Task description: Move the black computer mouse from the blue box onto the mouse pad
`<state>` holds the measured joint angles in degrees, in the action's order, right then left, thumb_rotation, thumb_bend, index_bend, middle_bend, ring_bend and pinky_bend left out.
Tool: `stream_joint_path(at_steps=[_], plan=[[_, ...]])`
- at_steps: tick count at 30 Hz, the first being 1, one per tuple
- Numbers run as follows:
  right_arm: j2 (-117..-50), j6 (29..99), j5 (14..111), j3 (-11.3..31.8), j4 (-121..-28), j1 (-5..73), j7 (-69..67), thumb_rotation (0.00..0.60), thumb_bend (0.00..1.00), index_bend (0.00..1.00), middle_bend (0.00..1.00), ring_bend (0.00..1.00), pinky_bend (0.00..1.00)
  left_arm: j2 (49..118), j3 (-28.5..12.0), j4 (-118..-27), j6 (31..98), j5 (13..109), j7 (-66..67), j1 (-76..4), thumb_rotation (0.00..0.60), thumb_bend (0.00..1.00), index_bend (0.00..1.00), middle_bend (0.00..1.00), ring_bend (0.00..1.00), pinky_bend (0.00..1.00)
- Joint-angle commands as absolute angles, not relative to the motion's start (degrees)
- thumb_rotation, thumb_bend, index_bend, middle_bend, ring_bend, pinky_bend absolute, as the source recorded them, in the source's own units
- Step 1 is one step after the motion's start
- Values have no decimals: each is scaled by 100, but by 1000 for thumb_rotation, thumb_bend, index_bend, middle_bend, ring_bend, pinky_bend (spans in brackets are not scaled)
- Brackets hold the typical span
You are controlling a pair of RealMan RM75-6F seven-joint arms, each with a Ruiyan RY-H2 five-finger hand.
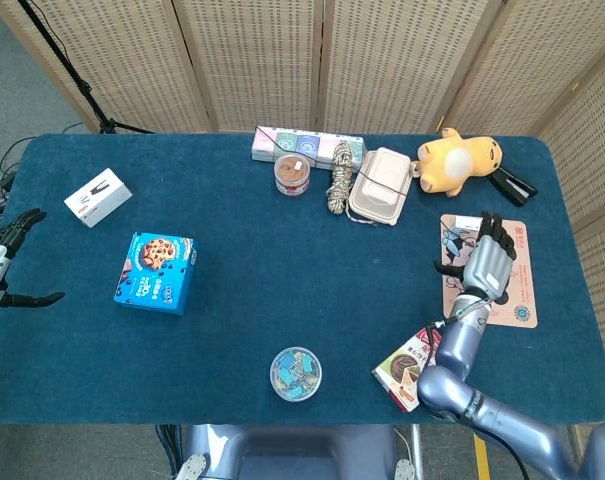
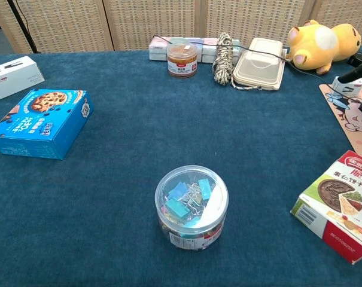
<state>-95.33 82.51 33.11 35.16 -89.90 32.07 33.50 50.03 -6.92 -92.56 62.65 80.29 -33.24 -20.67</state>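
While your right hand point(image 1: 485, 266) hovers with fingers spread over the mouse pad point(image 1: 517, 305), nothing is in it. Your left hand point(image 1: 0, 270) is spread and empty too. Large writing on the blue box point(image 1: 156, 272) is plainly visible.

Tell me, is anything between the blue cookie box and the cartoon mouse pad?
Nothing stands on the cloth between the blue cookie box and the cartoon mouse pad; only the right hand, fingers spread, is over the pad.

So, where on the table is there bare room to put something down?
The widest bare patch lies mid-table, between the blue cookie box, the clip jar and the mouse pad. The back edge is crowded, from the brown jar to the yellow plush toy. The right hand hovers over the pad.
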Motion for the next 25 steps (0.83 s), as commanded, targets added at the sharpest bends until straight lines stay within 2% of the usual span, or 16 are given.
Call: stream_joint_path(at_steps=[1,4,5,8,11,18,25], plan=[[-8243,7405,4284,2723,-10007,2468,2863,600,0,0,0,0,0,5090,-654,-9452,6431,7987,-2823,-2001,600,26,0,0,0,0],[-7619,6842,5181,2269,-9938,2197,2263,600,0,0,0,0,0,5136,-630,-9627,6592,7944,-2470,-1919,600,27,0,0,0,0],[-7284,6736,5921,1916,-9709,2013,1991,600,0,0,0,0,0,5193,-598,-9726,6772,7889,-2246,-1801,600,27,0,0,0,0],[-6999,6857,7089,1502,-9203,1738,1009,600,0,0,0,0,0,5351,-545,-9849,7025,7754,-1881,-1619,600,26,0,0,0,0],[-6967,7191,7762,1236,-8672,1560,394,600,0,0,0,0,0,5454,-476,-9891,7170,7694,-1696,-1479,600,26,0,0,0,0],[-7185,8068,8342,887,-7724,1106,-423,600,0,0,0,0,0,5707,-335,-9787,7636,7661,-1195,-1126,600,26,0,0,0,0],[-7356,8510,8313,834,-7464,822,-668,600,0,0,0,0,0,5873,-352,-9672,7910,7688,-999,-960,600,26,0,0,0,0]])
